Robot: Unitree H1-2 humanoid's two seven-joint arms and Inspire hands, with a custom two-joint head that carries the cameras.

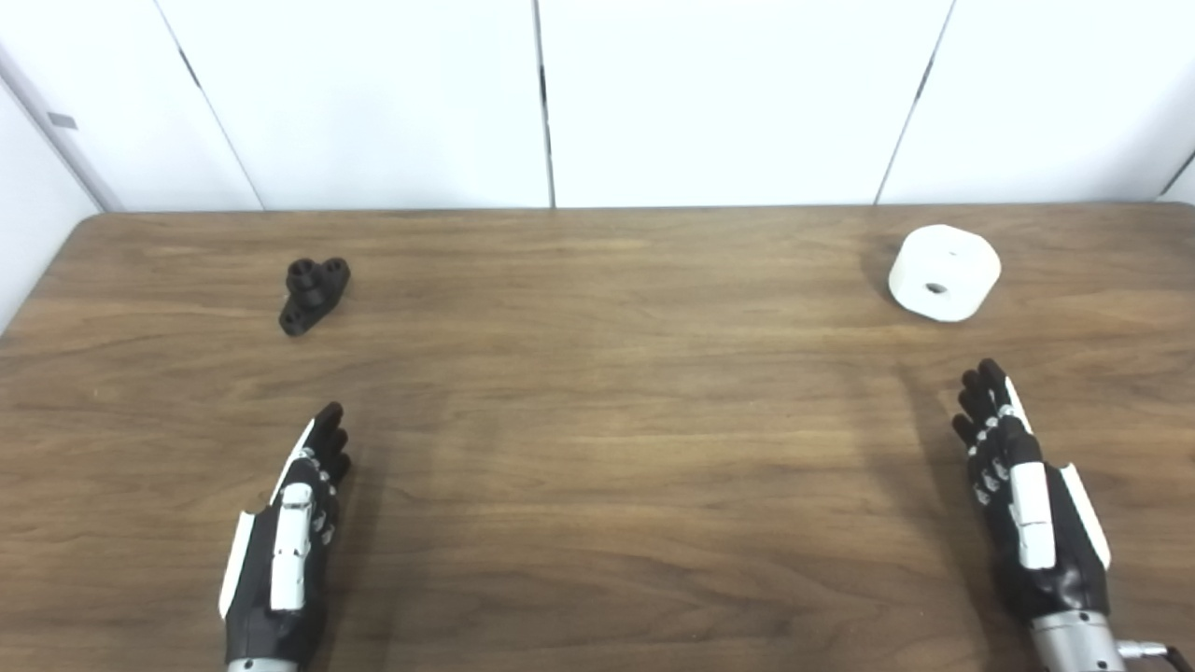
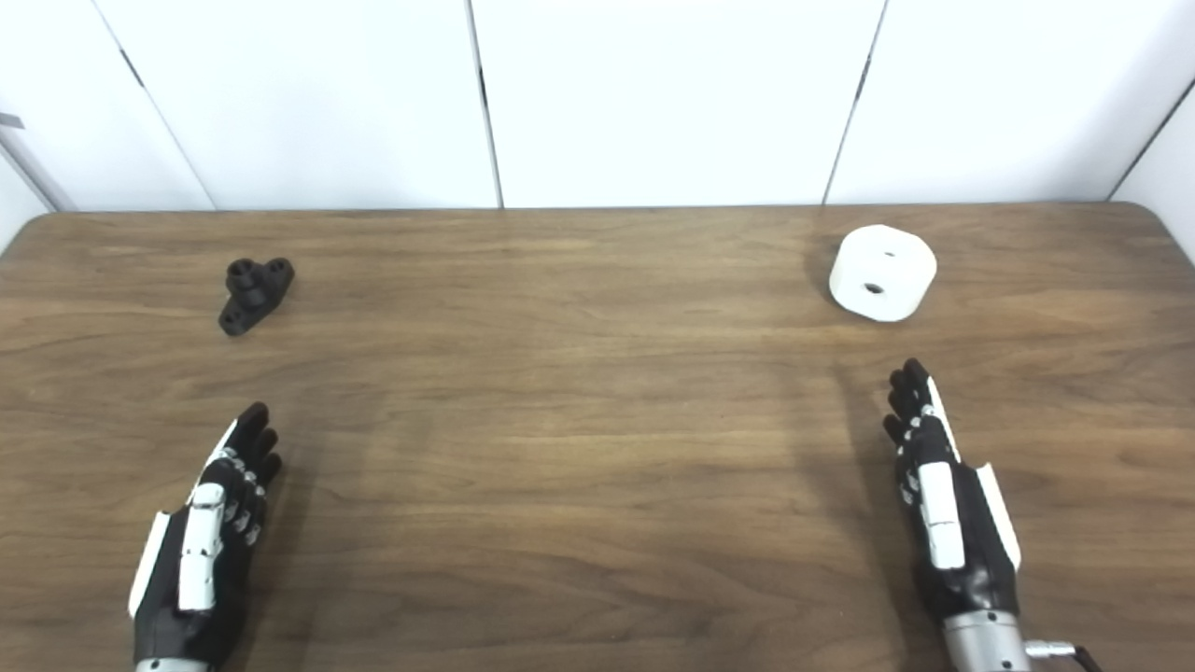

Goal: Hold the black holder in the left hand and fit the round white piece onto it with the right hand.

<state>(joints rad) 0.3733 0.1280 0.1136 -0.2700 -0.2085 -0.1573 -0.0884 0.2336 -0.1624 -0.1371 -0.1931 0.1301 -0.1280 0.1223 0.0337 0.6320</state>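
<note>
Nothing was picked up yet. Both the left hand (image 1: 285, 537) and right hand (image 1: 1022, 495) were flat, fingers straight, holding nothing. The black holder (image 1: 313, 294) lay far left of the round white piece (image 1: 943, 273). Next, the left hand should probably reach for the black holder.

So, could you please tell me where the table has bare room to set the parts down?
The widest free patch is the middle of the wooden table, between the black holder far left and the round white piece far right. The near strip between the left hand and right hand is bare too. Nothing is crowded; each part sits just beyond its hand.
</note>
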